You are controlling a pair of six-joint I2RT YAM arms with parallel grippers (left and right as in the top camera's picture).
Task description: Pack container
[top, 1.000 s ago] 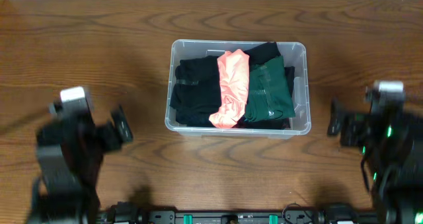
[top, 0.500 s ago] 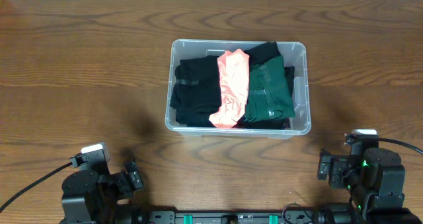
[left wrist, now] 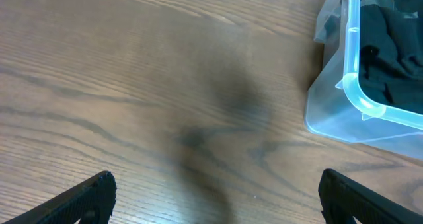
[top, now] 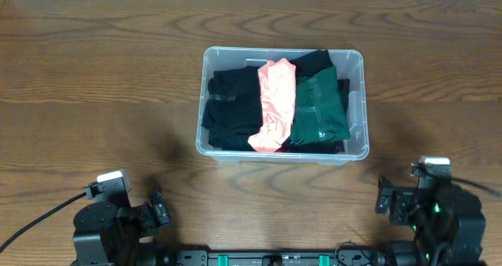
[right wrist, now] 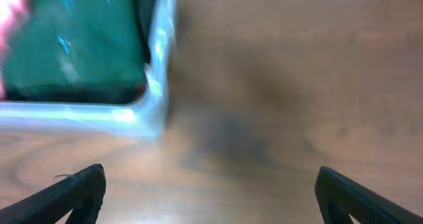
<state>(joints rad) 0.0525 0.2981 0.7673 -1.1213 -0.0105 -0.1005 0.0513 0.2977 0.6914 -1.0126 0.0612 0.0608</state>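
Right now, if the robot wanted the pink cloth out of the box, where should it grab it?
Probably from straight above, at the middle of the pink cloth. It lies on top as a long strip between the black clothes and the green cloth, so jaws closing across its narrow width should pinch only it. The container walls block sideways approach.

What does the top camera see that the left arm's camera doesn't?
Only the overhead view shows the whole box, the pink top and the green garment inside it, and the right end effector. Only the left wrist view shows the bare wood right under the left end effector, framed by its spread fingertips. Both show the box's near left corner, the black clothes in it, and the wooden table.
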